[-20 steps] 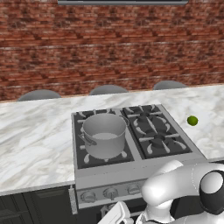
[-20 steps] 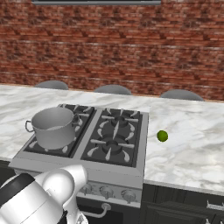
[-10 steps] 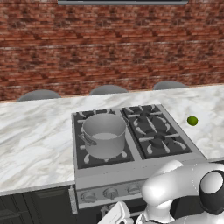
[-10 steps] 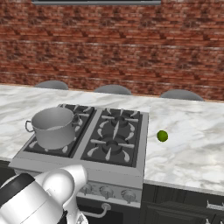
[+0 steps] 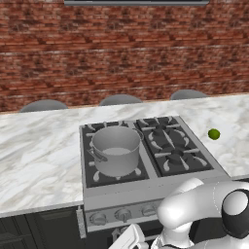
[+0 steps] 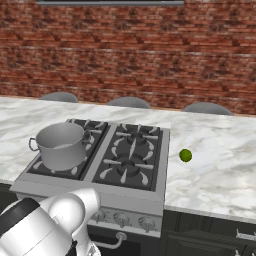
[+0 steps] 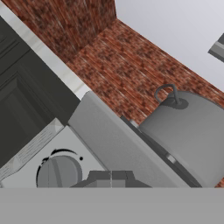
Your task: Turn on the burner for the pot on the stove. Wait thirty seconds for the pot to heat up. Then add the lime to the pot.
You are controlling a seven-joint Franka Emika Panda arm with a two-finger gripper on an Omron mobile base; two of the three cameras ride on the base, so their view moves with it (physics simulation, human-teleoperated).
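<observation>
nothing has moved: brushed-metal pot (image 5: 115, 150) on black grates, round green lime (image 5: 214, 134) on marble tabletop (image 5: 34, 151), jaws together.

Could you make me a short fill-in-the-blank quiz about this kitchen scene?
1. The pot sits on the stove's front-____ burner.
2. The lime lies on the ____, right of the stove.
3. The wall behind is made of ____.
4. The gripper is beside a ____ on the stove's front.

Missing words: left; counter; brick; knob
</observation>
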